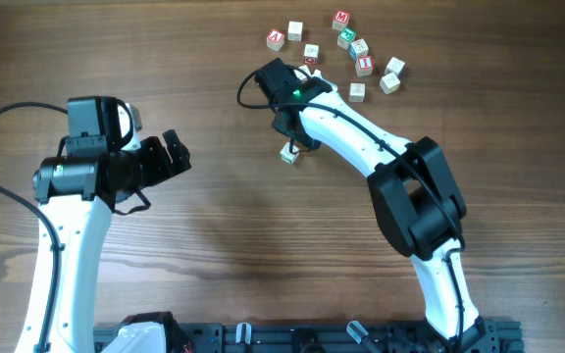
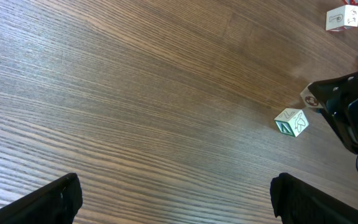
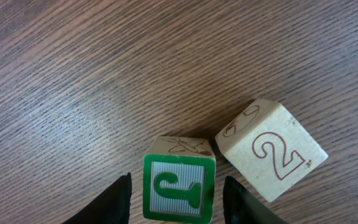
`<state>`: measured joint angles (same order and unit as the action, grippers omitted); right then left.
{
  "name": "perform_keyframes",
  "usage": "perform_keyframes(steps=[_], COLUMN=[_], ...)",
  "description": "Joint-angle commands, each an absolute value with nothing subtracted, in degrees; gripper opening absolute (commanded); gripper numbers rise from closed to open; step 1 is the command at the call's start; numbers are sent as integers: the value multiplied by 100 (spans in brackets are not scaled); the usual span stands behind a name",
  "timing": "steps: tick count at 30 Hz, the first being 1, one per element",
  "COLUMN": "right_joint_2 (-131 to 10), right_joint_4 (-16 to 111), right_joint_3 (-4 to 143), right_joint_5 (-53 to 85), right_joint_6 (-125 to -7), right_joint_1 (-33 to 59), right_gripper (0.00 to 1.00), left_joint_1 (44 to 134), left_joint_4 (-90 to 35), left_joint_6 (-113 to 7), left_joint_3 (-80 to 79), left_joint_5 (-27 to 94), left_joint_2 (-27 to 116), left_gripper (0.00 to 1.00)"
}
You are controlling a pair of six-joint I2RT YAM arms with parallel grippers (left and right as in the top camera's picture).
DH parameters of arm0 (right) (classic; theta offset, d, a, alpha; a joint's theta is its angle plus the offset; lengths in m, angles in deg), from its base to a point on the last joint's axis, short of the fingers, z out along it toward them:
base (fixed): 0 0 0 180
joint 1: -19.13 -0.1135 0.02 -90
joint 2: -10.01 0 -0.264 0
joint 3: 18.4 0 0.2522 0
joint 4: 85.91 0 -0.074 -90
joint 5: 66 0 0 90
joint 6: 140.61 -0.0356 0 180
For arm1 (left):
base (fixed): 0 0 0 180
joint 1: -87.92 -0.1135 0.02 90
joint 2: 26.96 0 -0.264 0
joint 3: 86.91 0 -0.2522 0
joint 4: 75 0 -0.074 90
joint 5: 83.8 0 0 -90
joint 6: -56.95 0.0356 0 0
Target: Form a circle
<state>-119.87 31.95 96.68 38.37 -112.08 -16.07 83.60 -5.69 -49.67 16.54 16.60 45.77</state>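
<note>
We see the circle [image 1: 289, 154] as only a small cluster near the middle of the worktop [image 1: 214, 245], below and left of the loose cubes [image 1: 364, 64] scattered along the far edge. It is not a ring. From above we can make out just one of its cubes, because the right arm covers the rest.

The right wrist view shows two of them. A green-faced cube [image 3: 179, 186] sits upright, with a pale side face that carries a brown line drawing. A cube marked 2 [image 3: 272, 155] stands just beside it on the right, turned at an angle. Their near corners are very close, but we cannot tell whether they touch.

The right tool [image 3: 178, 202] hangs over the green-faced cube with one finger on either side. A thin strip of wood grain shows between each finger and the cube, so its jaws stand narrowly apart and grip nothing.

The left tool [image 1: 177, 154] is well apart from the cluster, over bare wood on the left side. Its jaws are spread wide and hold nothing. In its own camera the green-faced cube appears far off to the right, next to the dark body of the right tool.
</note>
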Motion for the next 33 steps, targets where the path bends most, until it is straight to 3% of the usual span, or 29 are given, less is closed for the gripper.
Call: perform_keyframes(steps=[1,4,8,10,18,27,29,31,33], right_joint_2=[-12099,-12096,-11976,-11838,-10726,-10427,-10427,-10435,-10457], right_joint_4=[3237,3272,3154,3071,2878,3084,2789,2242,2122], right_joint_3=[9618,9629,9659,9662,9662,9657,9657,9646,9640], right_joint_5=[3621,3464,3376,3374,2795,3217,3234,3227,3234], right_joint_6=[-11210,-11204,-11204,-11204,-11221,-10902,-11510,-13027,-13538], right_joint_1=[-1615,-1615,-1615,-1615,-1615,-1561,-1500,-1368,-1226], right_gripper=[51,63,94,99,100,99,100,100,100], left_joint_1=[8330,8330,8330,8330,8330,8330,8330,8330,8330], left_joint_4=[-567,-567,-567,-567,-567,-567,-567,-567,-567], left_joint_6=[-4847,-4847,-4847,-4847,-4847,-4847,-4847,-4847,-4847], left_joint_3=[1687,1687,1687,1687,1687,1687,1687,1687,1687], left_joint_5=[1666,1666,1666,1664,1666,1664,1664,1666,1666], left_joint_2=[4505,4505,4505,4505,4505,4505,4505,4505,4505], left_gripper=[100,100,100,100,100,100,100,100,100])
